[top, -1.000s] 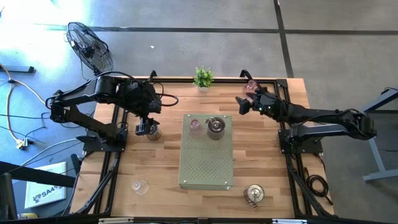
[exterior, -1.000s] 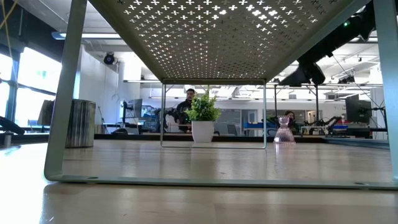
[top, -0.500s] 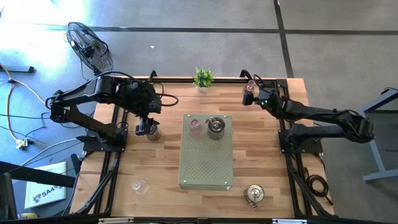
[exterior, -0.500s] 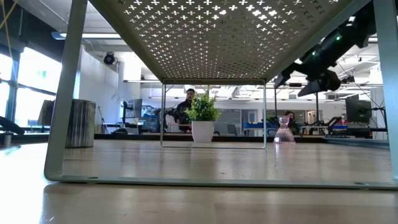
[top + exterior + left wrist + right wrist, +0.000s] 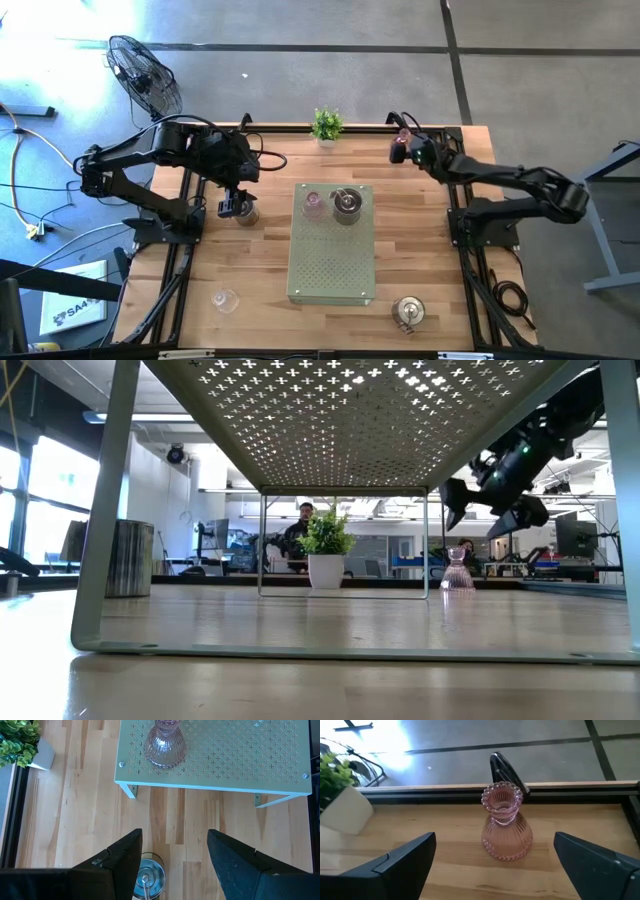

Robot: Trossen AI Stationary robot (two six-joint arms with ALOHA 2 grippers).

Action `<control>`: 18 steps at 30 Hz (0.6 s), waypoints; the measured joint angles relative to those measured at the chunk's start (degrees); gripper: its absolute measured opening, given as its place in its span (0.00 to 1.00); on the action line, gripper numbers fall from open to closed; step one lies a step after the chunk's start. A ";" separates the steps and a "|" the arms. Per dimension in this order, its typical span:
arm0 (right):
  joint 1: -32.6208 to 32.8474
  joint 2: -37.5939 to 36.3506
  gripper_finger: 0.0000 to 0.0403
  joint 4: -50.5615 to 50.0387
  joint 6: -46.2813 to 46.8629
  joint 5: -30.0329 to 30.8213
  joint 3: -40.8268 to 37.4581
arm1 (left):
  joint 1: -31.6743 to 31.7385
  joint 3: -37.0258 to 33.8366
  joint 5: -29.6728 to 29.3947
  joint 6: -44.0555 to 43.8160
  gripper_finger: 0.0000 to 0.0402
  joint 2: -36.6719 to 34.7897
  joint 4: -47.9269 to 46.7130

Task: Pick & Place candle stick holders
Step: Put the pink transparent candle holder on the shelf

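A pink ribbed glass candle stick holder (image 5: 505,822) stands on its base at the table's far right corner (image 5: 404,131). My right gripper (image 5: 494,839) is open just on its near side, a little above the table (image 5: 490,500), with a finger to each side and not touching it. My left gripper (image 5: 172,851) hangs open above a silvery holder (image 5: 148,877) that stands on the table left of the green stand (image 5: 332,250). A pink holder (image 5: 314,205) and a silvery holder (image 5: 346,204) stand on the stand's far end.
A small potted plant (image 5: 326,125) stands at the far edge. A clear glass holder (image 5: 225,299) lies near the front left, and another silvery holder (image 5: 408,312) stands near the front right. Bare wood lies between the stand and the right arm.
My right gripper has swung toward the table's far edge and come down, ending level with the pink holder at the far right corner. The holder has not moved.
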 joint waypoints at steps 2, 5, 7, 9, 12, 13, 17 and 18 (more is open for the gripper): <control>-0.95 1.53 0.99 1.37 -0.87 -0.79 0.00 | 0.00 0.00 -0.01 0.01 0.55 0.00 0.00; -2.42 3.74 0.99 2.87 -1.09 -1.81 0.00 | 0.01 0.00 0.01 0.01 0.55 0.00 0.00; -3.29 4.92 0.99 3.60 -1.16 -3.05 0.00 | 0.01 0.00 0.01 0.01 0.55 0.00 0.00; -3.91 5.83 0.99 4.20 -1.26 -3.80 0.00 | 0.02 0.00 0.01 0.00 0.55 0.00 0.00; -4.39 6.31 0.99 4.59 -2.37 -3.95 0.00 | 0.01 0.00 -0.02 -0.01 0.55 -0.01 0.00; -4.59 6.31 0.99 4.86 -2.47 -3.79 0.00 | 0.02 0.00 0.00 0.00 0.55 0.00 0.00; -5.60 6.31 0.99 7.41 -3.37 -4.08 0.00 | -0.01 0.00 0.01 -0.01 0.55 0.00 0.00; -5.89 6.31 0.99 8.45 -3.96 -4.43 0.00 | 0.02 0.00 0.01 -0.01 0.55 0.00 0.00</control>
